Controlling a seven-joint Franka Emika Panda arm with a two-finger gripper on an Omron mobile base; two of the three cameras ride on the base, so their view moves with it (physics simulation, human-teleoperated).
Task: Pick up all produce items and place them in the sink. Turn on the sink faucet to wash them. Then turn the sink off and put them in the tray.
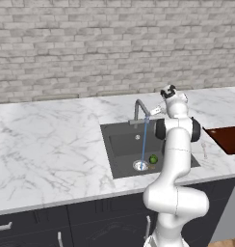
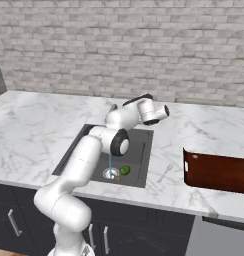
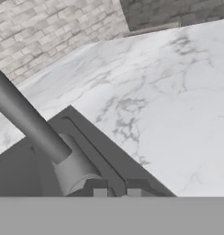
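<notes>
Water runs in a thin blue stream [image 1: 144,140] from the sink faucet [image 1: 138,109] into the dark grey sink [image 1: 120,142]. The green fruit [image 1: 153,158] lies beside the round drain, also seen from the right base [image 2: 125,170], with the tan-brown piece [image 2: 117,177] just in front of it. My gripper [image 1: 153,111] is partly open and empty, right beside the faucet's head. In the hand view its tips [image 3: 117,192] sit against the faucet's head, under the slanting grey tube [image 3: 30,123]. The reddish-brown tray [image 1: 228,138] sits on the counter to the right.
White marble counter [image 1: 47,144] surrounds the sink, with a brick wall behind it. A small silver fork [image 2: 166,173] lies between sink and tray. My own arm [image 1: 177,154] crosses the sink's right side. Dark cabinets run below the counter.
</notes>
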